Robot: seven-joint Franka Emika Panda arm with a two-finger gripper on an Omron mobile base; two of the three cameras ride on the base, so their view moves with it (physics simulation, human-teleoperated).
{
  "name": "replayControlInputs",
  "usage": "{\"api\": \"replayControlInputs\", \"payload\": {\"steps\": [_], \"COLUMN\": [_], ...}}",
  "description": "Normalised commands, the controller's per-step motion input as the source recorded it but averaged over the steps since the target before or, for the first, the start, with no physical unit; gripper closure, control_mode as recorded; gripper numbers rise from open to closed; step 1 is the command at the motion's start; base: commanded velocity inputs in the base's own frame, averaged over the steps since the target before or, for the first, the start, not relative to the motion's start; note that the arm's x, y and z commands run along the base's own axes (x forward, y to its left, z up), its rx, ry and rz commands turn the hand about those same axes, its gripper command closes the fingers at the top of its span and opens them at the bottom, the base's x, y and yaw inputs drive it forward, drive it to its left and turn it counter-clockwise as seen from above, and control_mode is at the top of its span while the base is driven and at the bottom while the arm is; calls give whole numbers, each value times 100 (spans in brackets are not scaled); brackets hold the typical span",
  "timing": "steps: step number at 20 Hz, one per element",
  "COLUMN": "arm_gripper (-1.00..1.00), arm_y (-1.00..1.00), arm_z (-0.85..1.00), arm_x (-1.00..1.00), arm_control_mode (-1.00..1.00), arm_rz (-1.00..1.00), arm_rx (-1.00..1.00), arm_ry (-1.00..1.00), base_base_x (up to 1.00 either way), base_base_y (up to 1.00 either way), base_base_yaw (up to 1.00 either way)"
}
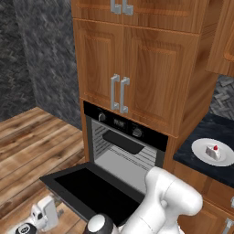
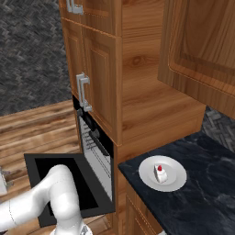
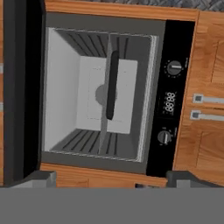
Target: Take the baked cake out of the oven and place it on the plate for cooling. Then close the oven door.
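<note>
The baked cake (image 1: 212, 152) (image 2: 160, 174), a small white wedge with a red dot, sits on the round white plate (image 1: 199, 147) (image 2: 148, 176) on the dark counter right of the oven (image 1: 119, 122) (image 3: 171, 101). The oven door (image 1: 91, 187) (image 2: 64, 181) (image 3: 21, 87) hangs fully open and lies flat. My gripper (image 3: 109, 180) is open and holds nothing. It is low in front of the door and faces straight into the oven cavity. The hand view is rolled on its side.
A flat black tray (image 1: 122, 141) (image 3: 112, 85) rests on the wire rack inside the oven. Wooden cabinets (image 1: 137, 59) (image 2: 137, 92) frame the oven. The dark stone counter (image 1: 219, 128) (image 2: 206, 193) extends right. Wooden floor (image 1: 32, 141) spreads to the left.
</note>
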Motion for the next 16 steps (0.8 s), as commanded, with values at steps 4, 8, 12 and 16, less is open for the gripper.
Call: {"api": "replayControlInputs", "payload": {"steps": [4, 8, 12, 16], "arm_gripper": [-100, -100, -100, -100], "arm_y": [9, 8, 3, 1], "arm_z": [-57, -61, -65, -72], "arm_x": [1, 4, 9, 13], "arm_control_mode": [-100, -100, -100, -100], "arm_rz": [0, -1, -1, -1], "arm_rx": [-23, -18, -14, -13], "arm_ry": [-8, -2, 0, 0], "base_base_x": [0, 0, 0, 0], "base_base_y": [0, 0, 0, 0], "base_base_yaw": [0, 0, 0, 0]}}
